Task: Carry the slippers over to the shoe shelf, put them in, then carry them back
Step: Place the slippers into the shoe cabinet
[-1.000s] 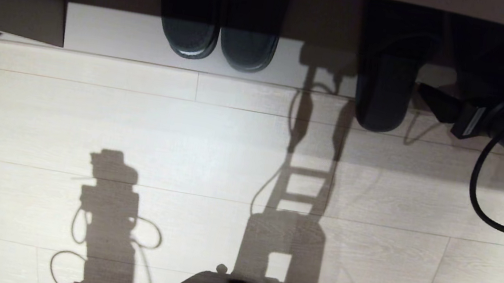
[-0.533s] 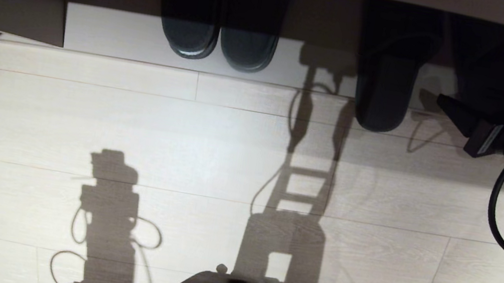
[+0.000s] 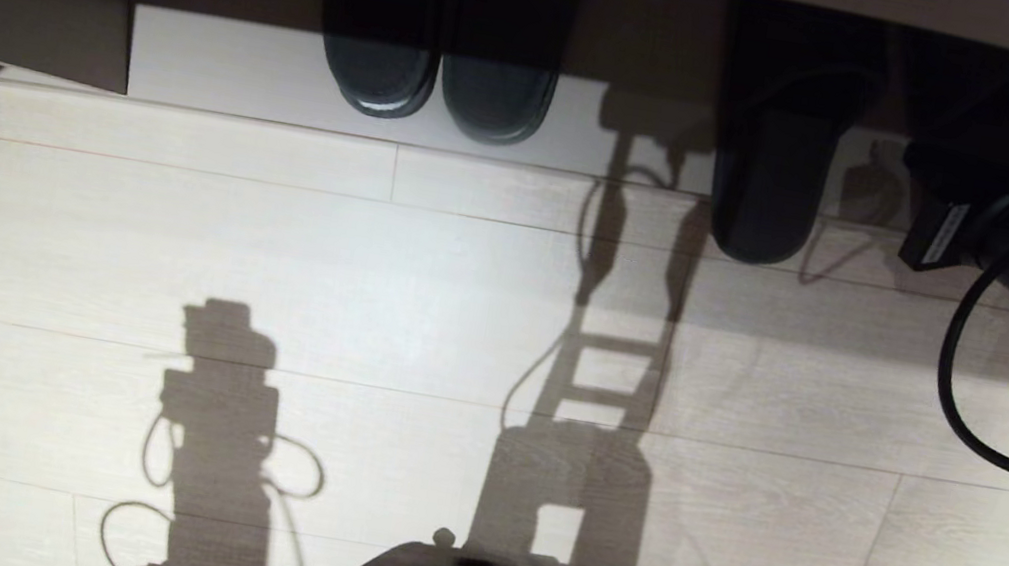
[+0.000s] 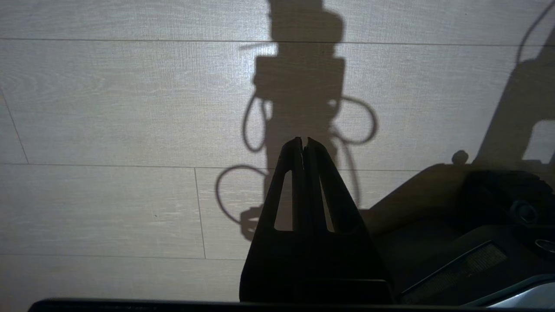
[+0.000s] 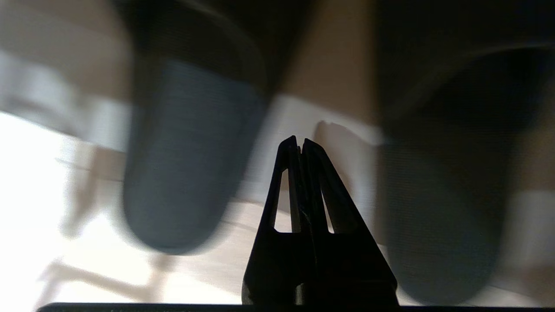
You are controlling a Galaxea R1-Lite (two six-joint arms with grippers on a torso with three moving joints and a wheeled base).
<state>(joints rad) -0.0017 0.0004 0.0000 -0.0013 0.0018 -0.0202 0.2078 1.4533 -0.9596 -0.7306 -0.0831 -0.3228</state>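
Right end effector has clenched empty, between the slippers.

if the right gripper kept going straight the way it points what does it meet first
Probably nothing at first: the shut right gripper points into the gap between the two slippers, toward the shoe shelf floor. Depth is unclear, so it might brush a slipper's edge.
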